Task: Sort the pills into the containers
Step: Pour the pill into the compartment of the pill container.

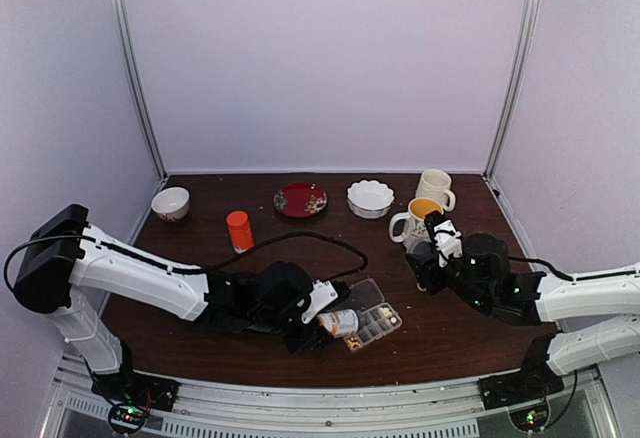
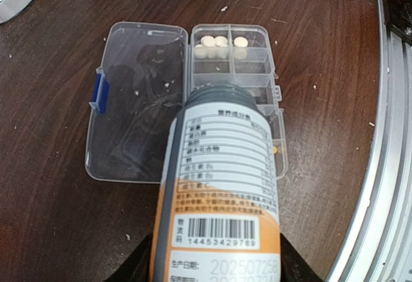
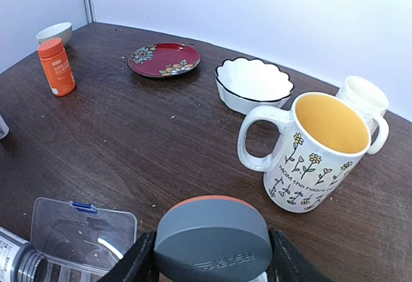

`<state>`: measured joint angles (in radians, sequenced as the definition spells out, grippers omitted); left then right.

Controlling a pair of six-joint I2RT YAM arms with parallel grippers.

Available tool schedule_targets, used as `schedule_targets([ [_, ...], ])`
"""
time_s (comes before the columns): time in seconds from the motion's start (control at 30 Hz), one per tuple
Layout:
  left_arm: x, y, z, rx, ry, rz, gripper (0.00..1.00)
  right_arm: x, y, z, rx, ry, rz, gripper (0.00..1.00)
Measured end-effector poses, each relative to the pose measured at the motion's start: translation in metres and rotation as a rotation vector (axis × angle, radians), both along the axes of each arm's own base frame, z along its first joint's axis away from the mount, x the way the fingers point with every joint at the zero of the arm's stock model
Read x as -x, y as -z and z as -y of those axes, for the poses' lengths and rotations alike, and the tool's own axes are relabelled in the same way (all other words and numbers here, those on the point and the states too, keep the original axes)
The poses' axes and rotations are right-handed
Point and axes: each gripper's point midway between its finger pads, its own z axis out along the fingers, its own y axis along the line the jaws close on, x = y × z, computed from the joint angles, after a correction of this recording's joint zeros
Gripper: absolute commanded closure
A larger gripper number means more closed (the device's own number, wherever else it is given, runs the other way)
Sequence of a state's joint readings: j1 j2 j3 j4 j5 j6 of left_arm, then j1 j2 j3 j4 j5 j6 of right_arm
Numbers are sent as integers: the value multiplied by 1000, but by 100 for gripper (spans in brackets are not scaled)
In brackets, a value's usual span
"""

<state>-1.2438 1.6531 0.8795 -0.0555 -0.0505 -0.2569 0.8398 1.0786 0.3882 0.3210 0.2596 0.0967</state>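
My left gripper [image 2: 215, 264] is shut on a labelled grey bottle [image 2: 222, 185], which lies tipped with its neck over the containers, the compartments of a clear organiser box [image 2: 257, 56]. The box's lid [image 2: 138, 102] lies open to the left. Several white pills [image 2: 221, 41] sit in the far compartments, and one tan-yellow pill [image 2: 275, 148] shows by the bottle. In the top view the bottle [image 1: 340, 321] is at the box [image 1: 378, 326]. My right gripper [image 3: 212, 256] is shut on a second grey bottle [image 3: 212, 234] with an orange label, held above the table to the right.
At the back stand a small bowl [image 1: 171, 203], an orange bottle [image 1: 239, 230], a red plate [image 1: 300, 199] and a white scalloped bowl [image 1: 370, 198]. A flowered mug [image 3: 315, 150] and a white mug [image 3: 364, 98] stand just beyond my right gripper.
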Motion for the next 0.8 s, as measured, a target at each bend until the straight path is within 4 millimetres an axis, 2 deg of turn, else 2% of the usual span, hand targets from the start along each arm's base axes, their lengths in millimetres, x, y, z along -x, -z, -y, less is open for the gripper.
schedule_targets([
  [0.23, -1, -8, 1, 3, -3, 5, 100, -4, 12, -8, 30, -28, 14, 100],
  [0.37, -5, -20, 2, 29, -17, 30, 100, -5, 8, -10, 21, -30, 27, 100],
  [0.8, -5, -18, 1, 15, -16, 23, 100, -5, 7, -10, 17, -30, 31, 100],
])
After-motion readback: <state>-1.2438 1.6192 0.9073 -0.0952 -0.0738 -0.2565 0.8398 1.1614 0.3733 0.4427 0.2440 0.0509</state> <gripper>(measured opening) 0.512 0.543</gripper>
